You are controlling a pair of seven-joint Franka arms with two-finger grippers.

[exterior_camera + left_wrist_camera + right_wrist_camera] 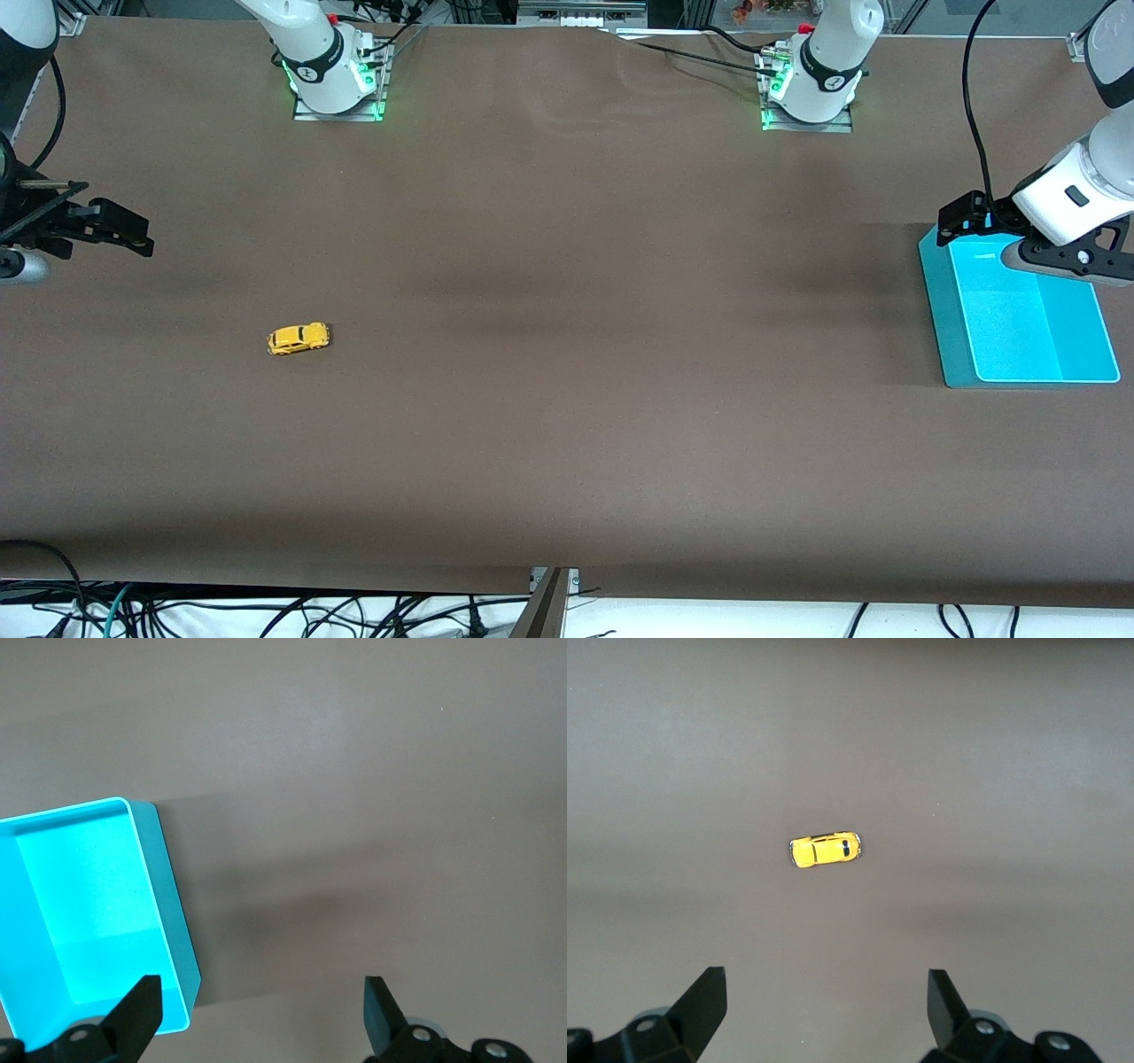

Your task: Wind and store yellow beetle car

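Note:
The yellow beetle car (299,338) stands alone on its wheels on the brown table, toward the right arm's end; in the right wrist view the car (825,849) lies well ahead of the fingertips. My right gripper (133,232) (827,997) hangs open and empty over bare table at that end. The turquoise bin (943,310) sits at the left arm's end with nothing in it. My left gripper (957,220) (263,1001) hovers open and empty over the bin's edge, one finger over the bin wall (168,895), the other over the table.
Brown cloth (567,399) covers the whole table. The two arm bases (332,75) (811,89) stand along the edge farthest from the front camera. Cables hang below the nearest edge.

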